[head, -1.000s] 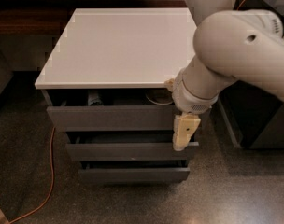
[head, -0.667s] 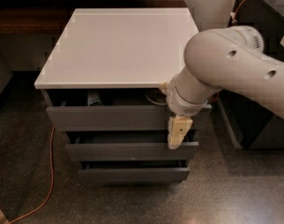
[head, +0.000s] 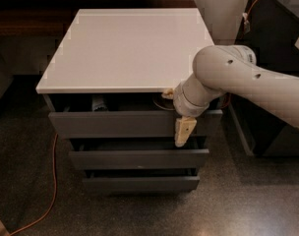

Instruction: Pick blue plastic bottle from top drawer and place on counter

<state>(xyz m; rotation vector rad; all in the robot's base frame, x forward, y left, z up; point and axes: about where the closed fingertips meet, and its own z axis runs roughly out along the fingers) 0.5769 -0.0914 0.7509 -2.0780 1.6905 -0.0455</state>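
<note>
Camera view: top drawer (head: 115,124) ajar; blue plastic bottle (head: 99,103) inside, left.
Gripper (head: 184,130): at drawer front, right, well apart from bottle; jaws apart.
Done: no grasp yet.
Left: grasp, lift onto counter (head: 134,48).

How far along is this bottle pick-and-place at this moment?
Done: the top drawer stands open. In hand: the gripper hangs before its front panel, right side. Left: lifting the blue plastic bottle, seemingly the pale shape inside at left, onto the counter.

We read this as a robotics lab: grey drawer cabinet (head: 134,159) on speckled floor (head: 26,181), orange cable (head: 54,181) trailing left of it, the robot's gripper (head: 184,131) before its top drawer (head: 115,124).
</note>
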